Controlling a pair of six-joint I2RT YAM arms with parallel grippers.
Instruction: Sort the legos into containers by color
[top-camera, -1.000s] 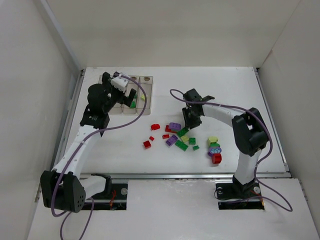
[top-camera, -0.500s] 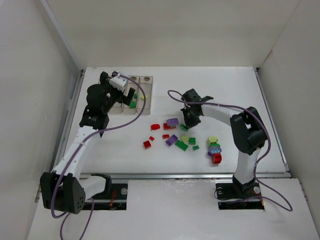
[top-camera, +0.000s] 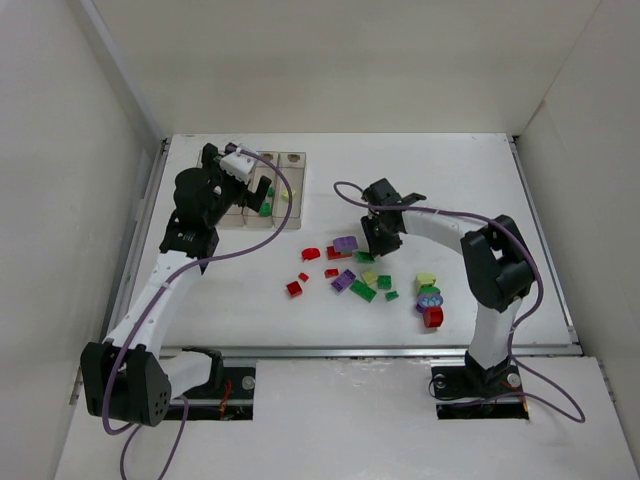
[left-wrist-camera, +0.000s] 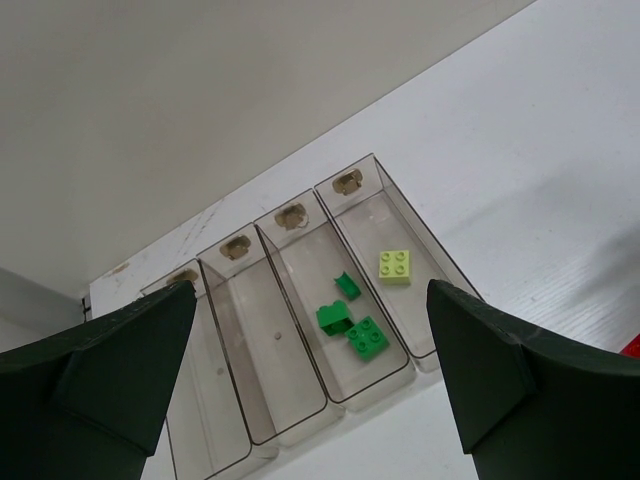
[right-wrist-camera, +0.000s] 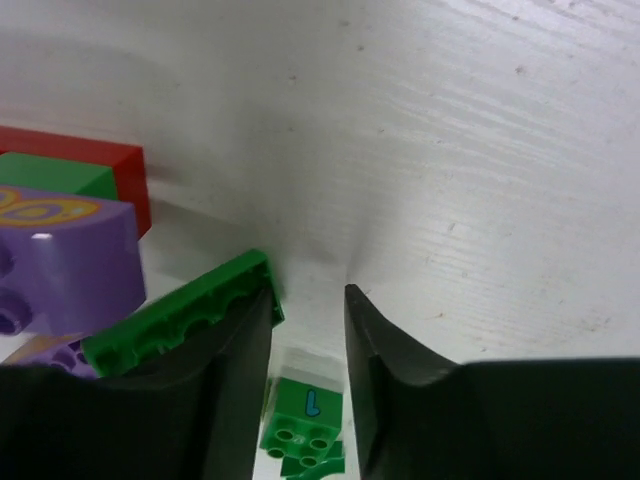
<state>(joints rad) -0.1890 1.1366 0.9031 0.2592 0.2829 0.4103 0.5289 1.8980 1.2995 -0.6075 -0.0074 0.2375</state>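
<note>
The containers (left-wrist-camera: 255, 350) are a row of clear bins at the table's back left (top-camera: 293, 160). One bin holds three green legos (left-wrist-camera: 352, 322), and the end bin holds a pale yellow one (left-wrist-camera: 395, 266). My left gripper (left-wrist-camera: 310, 290) hangs over the bins (top-camera: 258, 188), wide open and empty. Loose legos lie mid-table: a purple one (top-camera: 346, 243), red ones (top-camera: 294, 288) and a flat green plate (right-wrist-camera: 180, 310). My right gripper (right-wrist-camera: 307, 292) is down in this pile (top-camera: 378, 240), its jaws a narrow gap apart with bare table between the tips. The green plate leans on its left finger's outer side.
A small green brick (right-wrist-camera: 303, 412) shows through the gap behind the right fingertips. A stack of yellow, purple and red bricks (top-camera: 430, 300) sits right of the pile. Walls enclose the table on three sides.
My right gripper has shifted slightly left and back within the pile, and the purple brick beside it has been nudged a little farther back. The left arm has stayed over the bins.
</note>
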